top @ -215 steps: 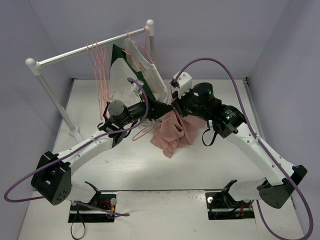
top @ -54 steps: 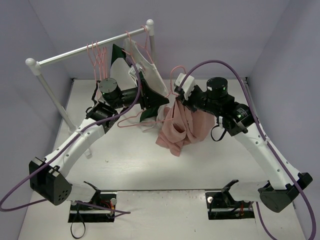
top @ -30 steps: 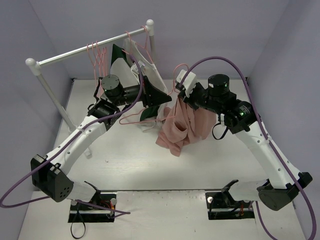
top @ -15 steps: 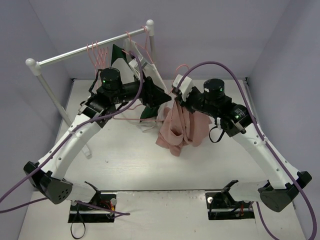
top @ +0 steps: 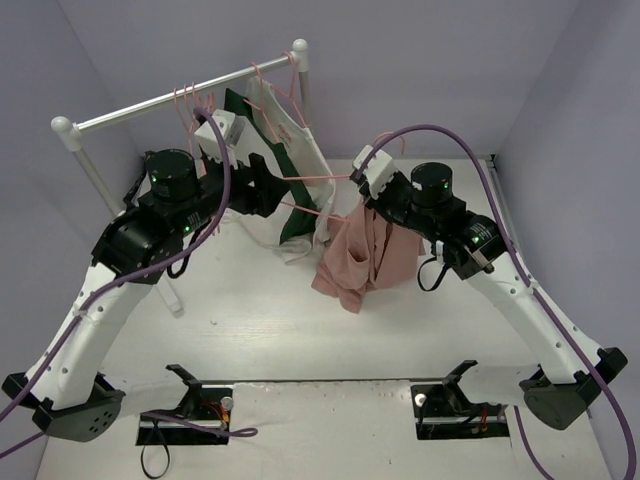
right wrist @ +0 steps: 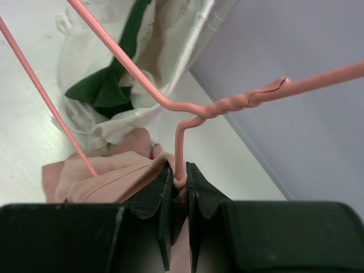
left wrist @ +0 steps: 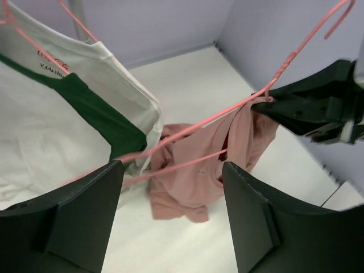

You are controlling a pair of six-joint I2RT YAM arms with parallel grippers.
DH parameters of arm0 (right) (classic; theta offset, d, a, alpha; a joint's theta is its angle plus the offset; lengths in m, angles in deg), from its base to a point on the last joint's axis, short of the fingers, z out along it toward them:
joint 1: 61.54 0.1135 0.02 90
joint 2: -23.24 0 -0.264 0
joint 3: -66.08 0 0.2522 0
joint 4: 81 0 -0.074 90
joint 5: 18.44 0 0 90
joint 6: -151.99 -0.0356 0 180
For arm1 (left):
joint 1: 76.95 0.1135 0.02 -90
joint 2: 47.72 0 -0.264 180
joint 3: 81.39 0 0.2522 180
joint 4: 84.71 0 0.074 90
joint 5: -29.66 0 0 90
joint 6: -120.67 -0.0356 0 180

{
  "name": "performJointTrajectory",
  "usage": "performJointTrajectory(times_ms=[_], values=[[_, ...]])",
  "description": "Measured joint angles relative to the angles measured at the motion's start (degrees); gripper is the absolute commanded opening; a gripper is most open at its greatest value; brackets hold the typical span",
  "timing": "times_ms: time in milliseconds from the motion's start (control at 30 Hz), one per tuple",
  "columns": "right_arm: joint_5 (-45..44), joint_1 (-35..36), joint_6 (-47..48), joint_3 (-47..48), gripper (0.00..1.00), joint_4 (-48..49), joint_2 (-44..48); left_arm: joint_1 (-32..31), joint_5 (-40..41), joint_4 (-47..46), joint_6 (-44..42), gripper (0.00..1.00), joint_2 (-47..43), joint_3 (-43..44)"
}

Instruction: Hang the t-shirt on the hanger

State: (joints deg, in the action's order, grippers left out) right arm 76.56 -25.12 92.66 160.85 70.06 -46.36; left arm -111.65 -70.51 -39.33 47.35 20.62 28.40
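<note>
A white table carried a rack with white posts and a metal bar along its far side. A white and green shirt hung from the bar, its hem bunched on the table, and spare pink hangers hooked on beside it.

The pink t-shirt drooped in a crumpled bundle near the middle of the table. Its collar was pinched up against the hanger, and its lower folds rested on the table.

The hanger was held in the air between the two arms, lying roughly sideways in front of the rack, its hook pointing off to the right.

The right gripper was closed tight on the hanger wire just under the twisted neck, with the t-shirt's collar caught in the same grip. The left gripper stood wide open, gripping nothing. The hanger's two wires ran between its fingers, and whether they touched a finger could not be told.
</note>
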Motion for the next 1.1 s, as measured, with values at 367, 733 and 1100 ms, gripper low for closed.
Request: performJointTrajectory(times_ms=[367, 733, 1100], values=[[-12.7, 0.4, -2.6, 1.6, 0.0, 1.2, -5.2, -7.1, 15.1, -1.1, 22.4, 0.65, -4.8, -14.3], [-16.4, 1.3, -5.8, 2.0, 0.0, 1.6, -6.7, -16.3, 15.7, -10.2, 43.0, 0.65, 10.1, -22.7], [-16.8, 1.6, -8.0, 0.6, 0.0, 3.5, -6.1, -18.8, 18.6, -14.3, 49.0, 0.65, 19.4, -21.4]])
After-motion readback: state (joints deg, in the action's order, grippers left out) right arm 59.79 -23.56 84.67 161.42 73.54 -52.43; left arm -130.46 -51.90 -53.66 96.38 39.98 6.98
